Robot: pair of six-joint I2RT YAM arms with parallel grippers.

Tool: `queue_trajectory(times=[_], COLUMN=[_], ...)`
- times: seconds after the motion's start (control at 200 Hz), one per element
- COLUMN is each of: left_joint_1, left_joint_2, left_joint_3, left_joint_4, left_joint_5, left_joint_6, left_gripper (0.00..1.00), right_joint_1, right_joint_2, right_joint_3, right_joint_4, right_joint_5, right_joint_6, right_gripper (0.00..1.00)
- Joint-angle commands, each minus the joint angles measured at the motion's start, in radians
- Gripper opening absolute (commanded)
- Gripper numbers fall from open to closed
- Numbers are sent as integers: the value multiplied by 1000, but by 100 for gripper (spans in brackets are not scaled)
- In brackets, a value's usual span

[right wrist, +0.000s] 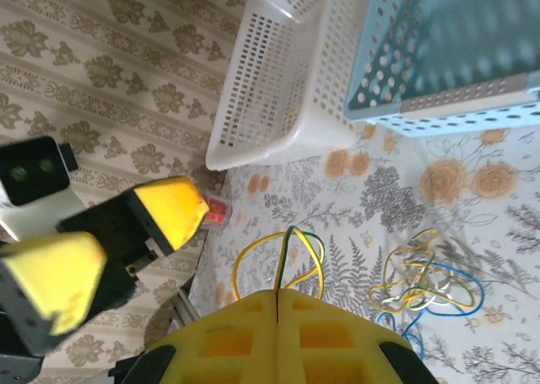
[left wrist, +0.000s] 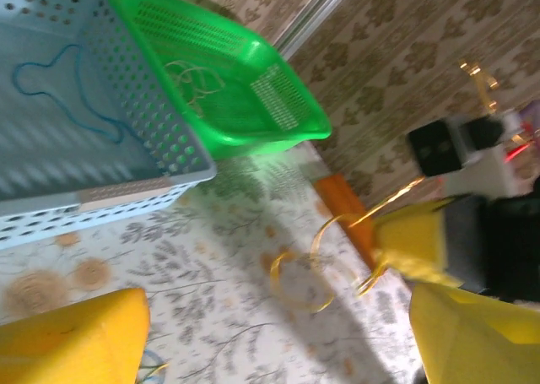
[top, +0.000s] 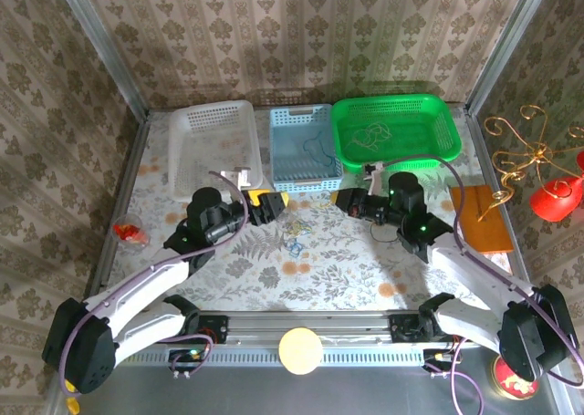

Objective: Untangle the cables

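A small tangle of cables [top: 295, 243] in yellow, blue and pale tones lies on the flowered table between my two grippers. In the right wrist view the tangle [right wrist: 418, 284] sits to the right of the fingers. My right gripper [right wrist: 278, 293] is shut on a yellow-and-green cable [right wrist: 283, 245] that loops out above its fingertips. That looped cable [left wrist: 302, 270] hangs from the right gripper [left wrist: 413, 242] in the left wrist view. My left gripper [left wrist: 278, 342] stands open with nothing between its yellow fingers [left wrist: 76, 342]. From above, the left gripper [top: 274, 202] and the right gripper [top: 345, 199] face each other.
Three baskets stand along the back: a white one [top: 182, 155], a blue one [top: 301, 116] holding a blue cable [left wrist: 59, 84], and a green one [top: 447, 128] holding a white cable [left wrist: 192, 82]. An orange board [top: 481, 216] lies right, a red object [top: 130, 231] left.
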Motion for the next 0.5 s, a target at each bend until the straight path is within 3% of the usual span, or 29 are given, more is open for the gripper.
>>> queue_trajectory(times=[0.0,0.195,0.305,0.495], left_joint_1=[-2,-57,-93,-121], left_joint_2=[34,111,125,111], left_joint_3=[48,56,54,38], left_joint_4=[49,139,116,52], left_joint_5=[70,53,16,-47], left_joint_6=[-182,-342,-354,-339], left_gripper=[74,60,54,52], right_joint_1=[44,97,107,108], right_joint_2=[25,70,83,85], right_joint_3=[10,31,40,53], right_joint_4=[70,80,87,83], right_joint_5=[39,102,119,139], right_joint_6=[14,17,18,19], right_gripper=[0,0,0,0])
